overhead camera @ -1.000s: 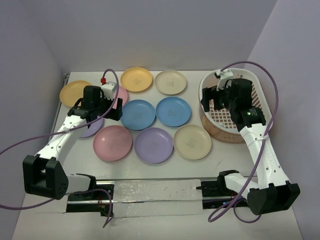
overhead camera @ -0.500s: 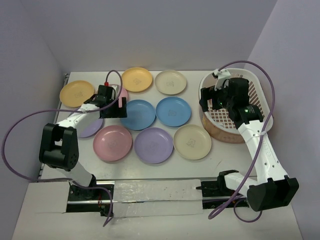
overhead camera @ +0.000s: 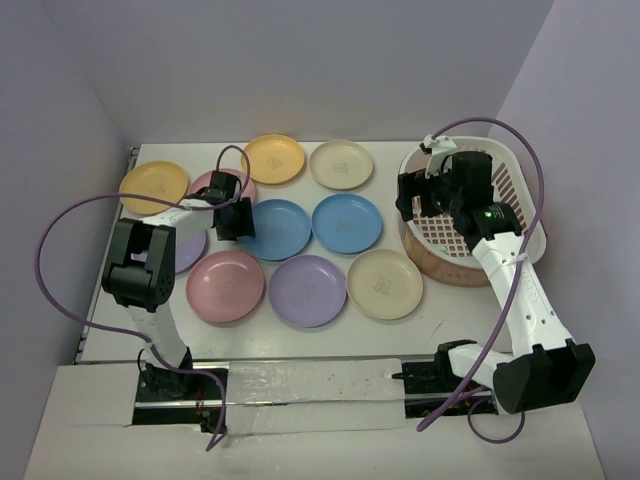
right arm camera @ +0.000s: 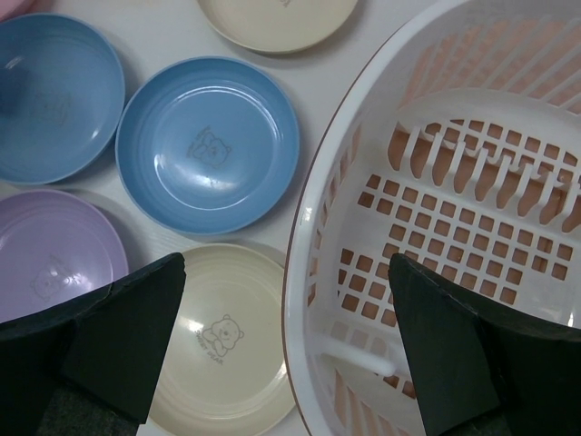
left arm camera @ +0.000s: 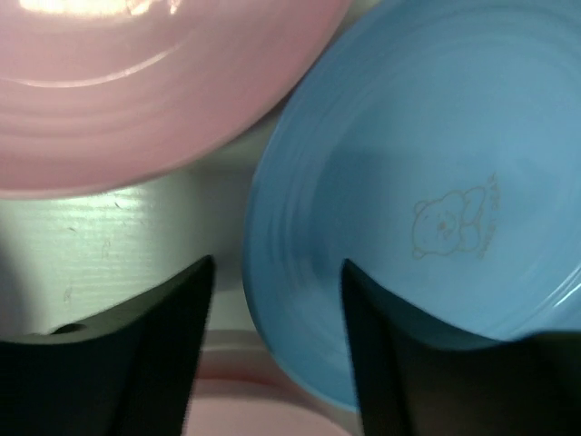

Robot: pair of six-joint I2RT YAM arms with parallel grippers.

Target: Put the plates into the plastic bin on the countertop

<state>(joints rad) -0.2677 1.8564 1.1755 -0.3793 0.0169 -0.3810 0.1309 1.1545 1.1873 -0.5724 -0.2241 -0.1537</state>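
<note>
Several pastel plates lie on the white countertop (overhead camera: 440,310). My left gripper (overhead camera: 232,218) is low at the left rim of a blue plate (overhead camera: 277,229). In the left wrist view the gripper (left arm camera: 277,363) is open, and the blue plate's (left arm camera: 408,163) edge lies between its jaws. A pink plate (left arm camera: 136,82) lies behind. My right gripper (overhead camera: 415,200) is open and empty above the left rim of the white plastic bin (overhead camera: 520,165). In the right wrist view the gripper (right arm camera: 286,354) straddles the bin's rim (right arm camera: 313,227), and no plate shows inside the bin.
Around the blue plate lie a second blue plate (overhead camera: 347,222), a pink plate (overhead camera: 225,285), lavender plates (overhead camera: 307,290), cream plates (overhead camera: 384,283) and orange plates (overhead camera: 273,158). Lavender walls border the countertop. Purple cables loop over both arms.
My left gripper has moved right and down to the blue plate's left rim, and the arm has folded up. My right gripper has shifted slightly left over the bin's rim.
</note>
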